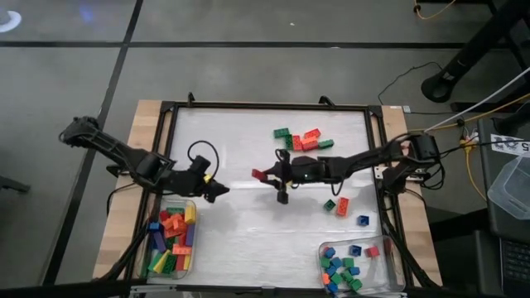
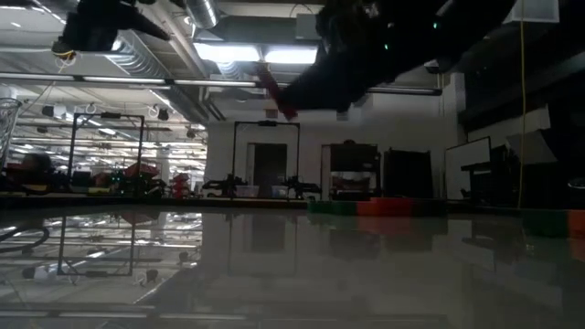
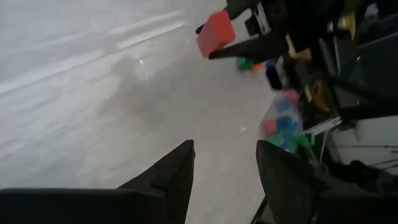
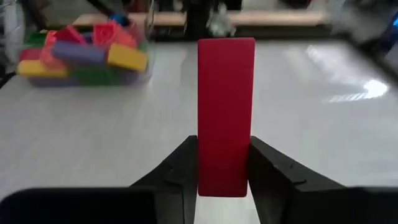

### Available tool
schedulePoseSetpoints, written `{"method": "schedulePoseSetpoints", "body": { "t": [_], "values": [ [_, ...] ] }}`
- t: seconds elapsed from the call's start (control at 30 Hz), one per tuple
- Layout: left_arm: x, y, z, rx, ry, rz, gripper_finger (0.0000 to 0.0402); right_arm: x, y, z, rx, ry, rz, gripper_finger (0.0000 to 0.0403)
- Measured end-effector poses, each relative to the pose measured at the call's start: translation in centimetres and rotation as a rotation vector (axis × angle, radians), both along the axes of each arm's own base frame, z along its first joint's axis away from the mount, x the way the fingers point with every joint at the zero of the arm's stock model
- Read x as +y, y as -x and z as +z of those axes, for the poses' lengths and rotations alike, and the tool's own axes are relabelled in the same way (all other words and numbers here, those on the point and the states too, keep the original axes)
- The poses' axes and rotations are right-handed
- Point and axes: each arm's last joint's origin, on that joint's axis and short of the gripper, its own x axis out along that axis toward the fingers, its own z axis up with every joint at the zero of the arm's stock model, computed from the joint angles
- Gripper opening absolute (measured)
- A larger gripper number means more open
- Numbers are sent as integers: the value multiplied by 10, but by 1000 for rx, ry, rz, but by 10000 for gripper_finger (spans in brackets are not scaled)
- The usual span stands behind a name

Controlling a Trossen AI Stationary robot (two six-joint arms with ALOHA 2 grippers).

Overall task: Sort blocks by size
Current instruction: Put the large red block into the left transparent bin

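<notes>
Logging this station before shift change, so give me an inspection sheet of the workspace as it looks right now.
Surface: white table, bare in the middle.
Job's things: left tray holds long blocks; right tray holds small blocks; loose pile at the far side, a few near the right edge.
Clutter: nothing seen.
Grippers: right gripper shut on a long red block, held above the table; left gripper open, empty, by the left tray.
Cables: on the floor at right.
Surroundings: workshop hall, no people.

Two dark, slim jointed arms trail black cables; each gripper has two tapered black fingers (image 3: pixel 168 180).
</notes>
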Motion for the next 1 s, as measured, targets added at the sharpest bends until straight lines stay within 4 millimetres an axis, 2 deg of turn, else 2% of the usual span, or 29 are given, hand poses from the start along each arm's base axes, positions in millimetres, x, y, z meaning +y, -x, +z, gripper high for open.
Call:
{"method": "schedulePoseSetpoints", "body": {
  "t": [0.2, 0.5, 0.77, 1.0],
  "values": [
    [4, -24, -10, -11, 1, 56, 162, 12, -2, 9, -89, 96, -13, 112],
    [18, -60, -15, -116, -85, 73, 162, 11, -1, 6, -63, 102, -20, 118],
    [33, -65, -15, -127, -97, 126, 162, 11, 0, 5, -49, 104, -19, 119],
    [35, -73, -22, -114, -99, 139, 162, 11, 0, 5, -47, 104, -19, 119]
  ]
}}
